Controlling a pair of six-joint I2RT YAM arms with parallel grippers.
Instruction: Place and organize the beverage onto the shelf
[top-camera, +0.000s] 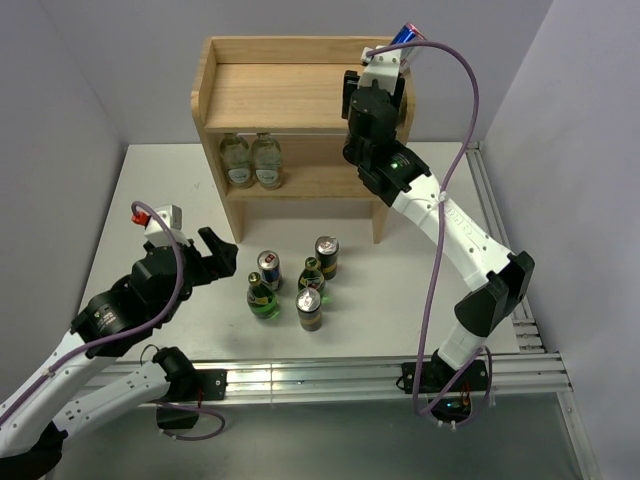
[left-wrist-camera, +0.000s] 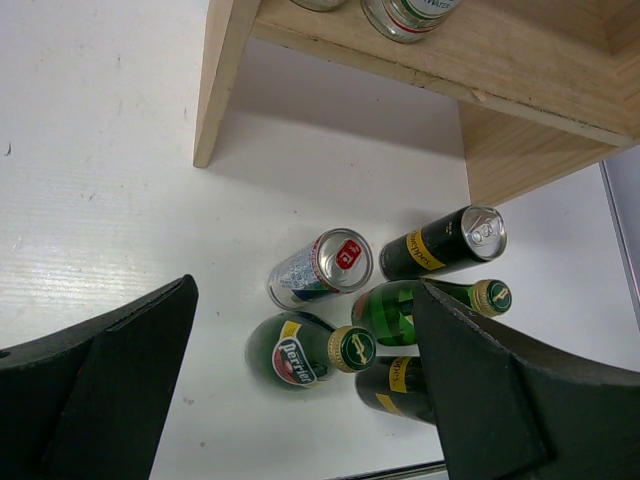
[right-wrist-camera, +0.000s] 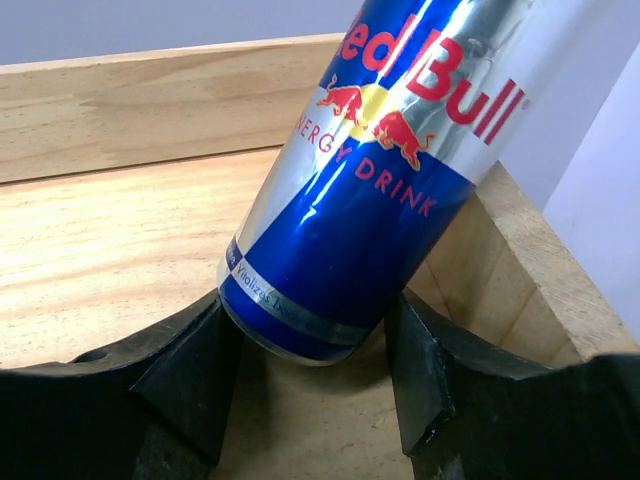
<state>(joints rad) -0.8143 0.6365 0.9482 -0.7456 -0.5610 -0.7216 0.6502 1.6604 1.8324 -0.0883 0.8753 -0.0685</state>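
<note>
The wooden shelf (top-camera: 290, 95) stands at the back. My right gripper (top-camera: 388, 68) is shut on a slim blue-and-silver can (top-camera: 406, 35), holding it tilted just above the top board's right rear corner; in the right wrist view the can (right-wrist-camera: 360, 190) sits between the fingers (right-wrist-camera: 190, 370). My left gripper (top-camera: 222, 258) is open and empty, left of the drinks on the table: a blue-and-silver can (top-camera: 268, 268), two green bottles (top-camera: 262, 298) (top-camera: 312, 275) and two black cans (top-camera: 326, 255) (top-camera: 309, 310). In the left wrist view the gripper (left-wrist-camera: 305, 300) is tilted toward the drinks.
Two clear glass bottles (top-camera: 252, 158) stand on the shelf's lower tier at its left. The shelf's raised rim (right-wrist-camera: 150, 110) lies behind the held can and its side wall (right-wrist-camera: 520, 260) to the can's right. A metal rail (top-camera: 330, 375) runs along the table's near edge.
</note>
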